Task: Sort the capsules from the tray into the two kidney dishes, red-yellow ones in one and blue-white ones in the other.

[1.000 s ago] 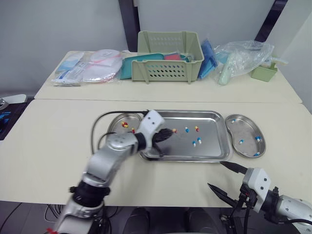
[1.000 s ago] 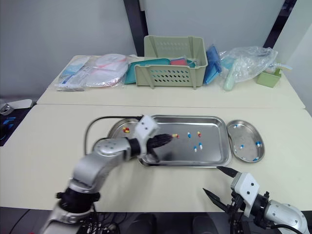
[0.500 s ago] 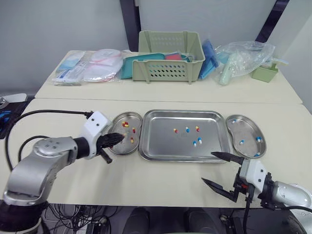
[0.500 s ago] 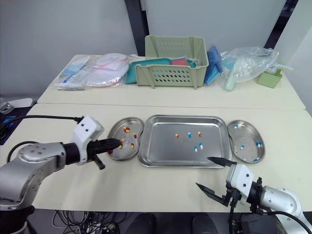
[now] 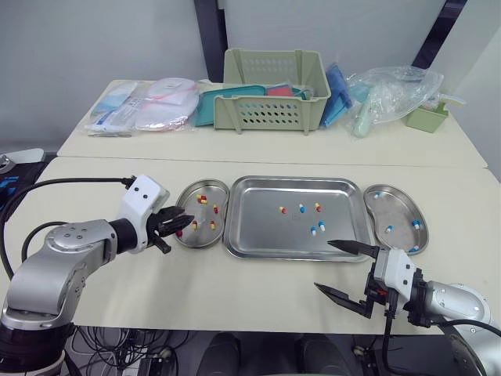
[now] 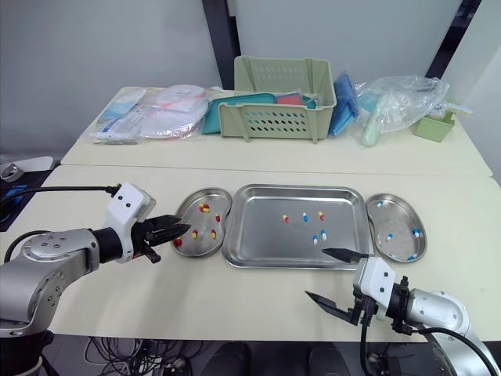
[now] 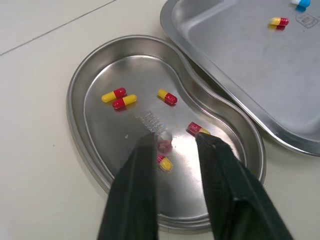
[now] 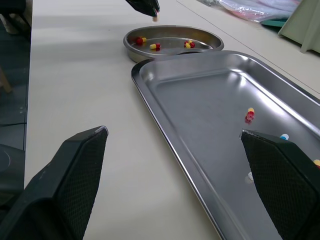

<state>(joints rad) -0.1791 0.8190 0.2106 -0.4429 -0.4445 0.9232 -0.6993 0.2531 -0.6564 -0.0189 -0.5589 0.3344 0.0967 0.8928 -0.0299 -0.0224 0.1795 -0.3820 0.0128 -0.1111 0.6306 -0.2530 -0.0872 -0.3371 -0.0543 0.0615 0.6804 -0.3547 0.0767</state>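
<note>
Left wrist view, drop-off
Left fingers (image 7: 135, 190) hung slightly parted and empty over the kidney dish (image 7: 75, 95); right fingers (image 5: 344, 247) gaped, empty. Lifting straight up first looked safest.

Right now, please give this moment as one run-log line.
left jaws: open above left kidney dish, red-yellow capsules inside | right jaws: open near tray front | tray: both colours present | right kidney dish: blue-white capsules

Cream table (image 5: 235, 283), steel tray (image 5: 258, 229) at centre, left kidney dish (image 5: 204, 239) and right kidney dish (image 5: 396, 208) flanking it
</note>
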